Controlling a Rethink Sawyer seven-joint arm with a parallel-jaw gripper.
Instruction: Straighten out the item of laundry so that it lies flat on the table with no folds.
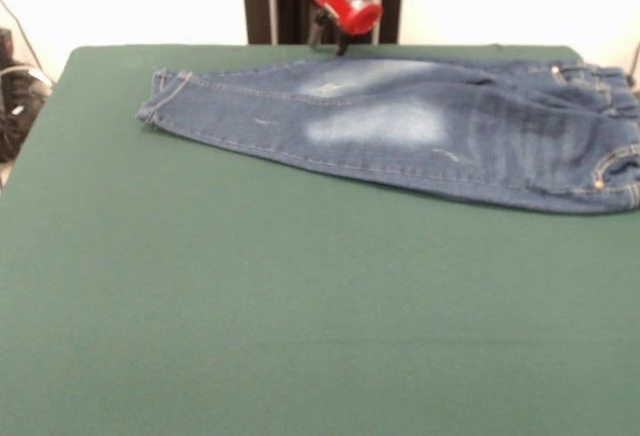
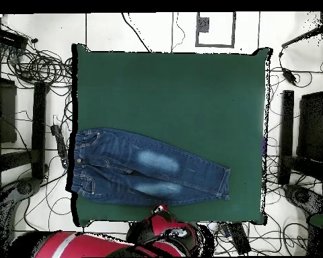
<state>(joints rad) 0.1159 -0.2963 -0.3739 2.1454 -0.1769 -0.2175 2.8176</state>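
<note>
Standing across from the robot, I see a broad dark green surface filling most of the front view, with a pale wall behind it. From overhead, the floor around it is light, and tangled black cables lie off the surface's left side. Dark equipment stands flank it left and right. A black pedestal rises at the far edge in the front view.

The jeans lie along the far part of the surface, close to the robot's side. In the front view the waistband is at the right, reaching the surface's right edge, and the leg cuffs point left. The two legs lie close together, one partly overlapping the other, with pale faded patches on the thighs. The cloth shows soft creases near the waist. The near half of the surface is bare green.

The red and black arm comes down just behind the jeans' far edge. The gripper shows only as dark, parted fingertips just above the denim's far edge; it is open, but I cannot tell whether it is touching the cloth.
</note>
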